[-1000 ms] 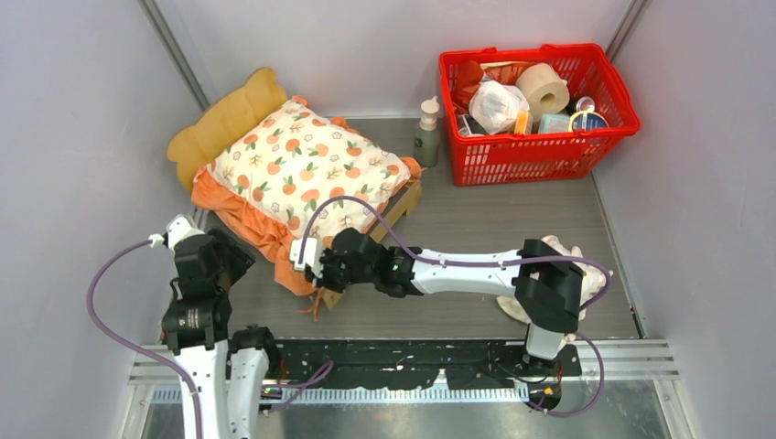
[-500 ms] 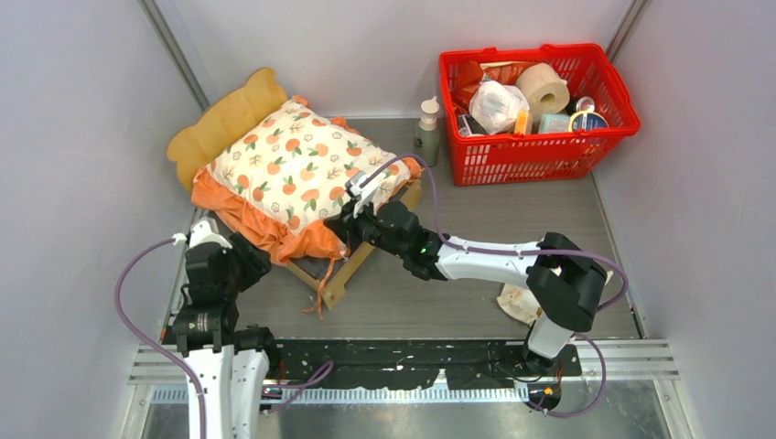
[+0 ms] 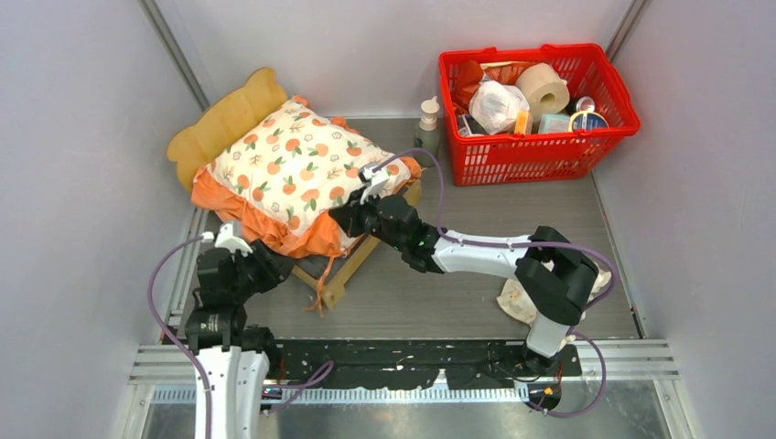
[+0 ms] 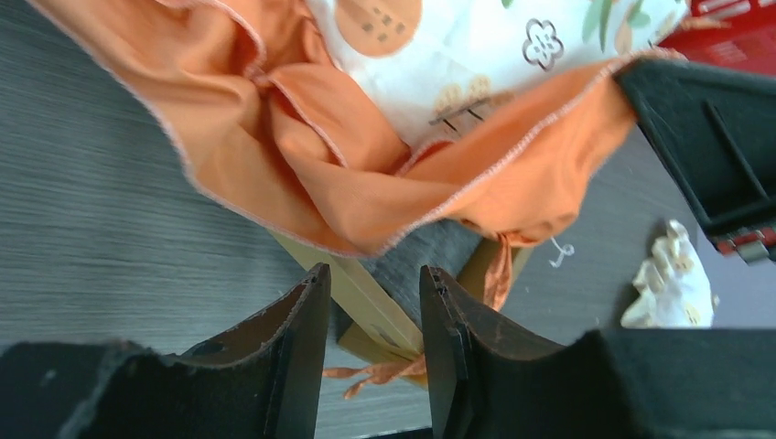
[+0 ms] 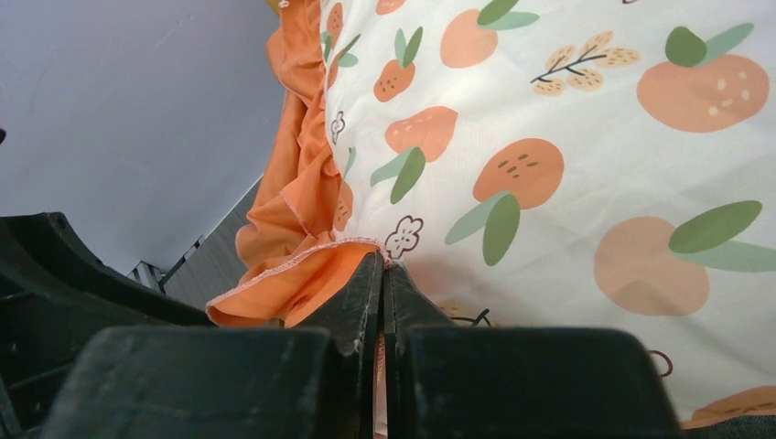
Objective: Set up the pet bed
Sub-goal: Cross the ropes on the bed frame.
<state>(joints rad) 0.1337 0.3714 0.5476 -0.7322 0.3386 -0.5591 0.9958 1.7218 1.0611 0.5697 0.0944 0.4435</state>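
pet bed (image 4: pixel 375 306), light wood, grey base: rail beyond part-open, empty left fingers (image 4: pixel 297 352); right fingers (image 5: pixel 359 311) pinch cushion ruffle (image 5: pixel 297 279).

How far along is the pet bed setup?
Done: the cushion lies on the bed, though its near end is rumpled. In hand: the right gripper is shut on the cushion's ruffle, and the left gripper, jaws part open and empty, is moving in near the bed's near corner. Left: flatten the cushion, then probably add the pillow, which lies on the table, off the bed.
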